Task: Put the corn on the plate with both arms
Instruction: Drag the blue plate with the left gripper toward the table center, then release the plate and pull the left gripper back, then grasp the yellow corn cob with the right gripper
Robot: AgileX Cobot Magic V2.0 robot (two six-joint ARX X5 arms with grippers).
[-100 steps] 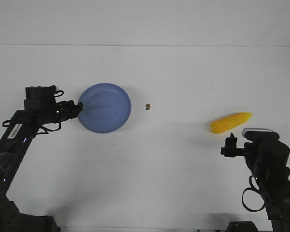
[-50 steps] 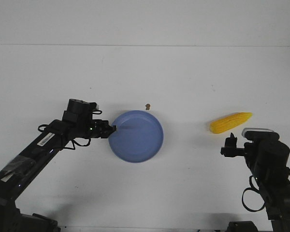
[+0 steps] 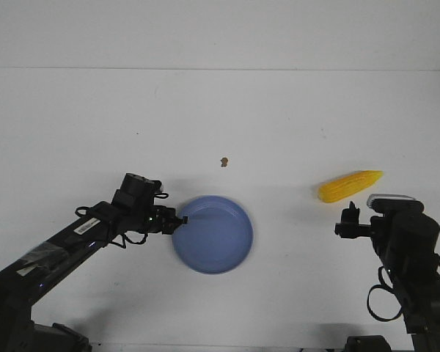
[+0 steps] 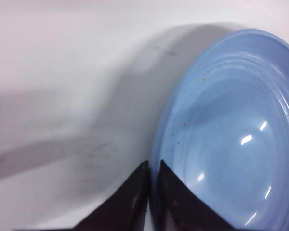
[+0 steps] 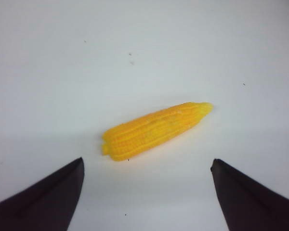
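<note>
The periwinkle-blue plate sits at the table's front middle. My left gripper is shut on the plate's left rim; in the left wrist view the two black fingertips pinch the plate's edge. The yellow corn lies on the table at the right, its point toward the far right. My right gripper is open and empty just in front of the corn; in the right wrist view the corn lies beyond the wide-apart jaws, untouched.
A tiny brown speck lies on the white table behind the plate. The table's far edge meets a white wall.
My left arm has carried the plate through the air from the left and lowered it toward the front middle of the table, still gripping its rim. The right arm and corn have not moved.
</note>
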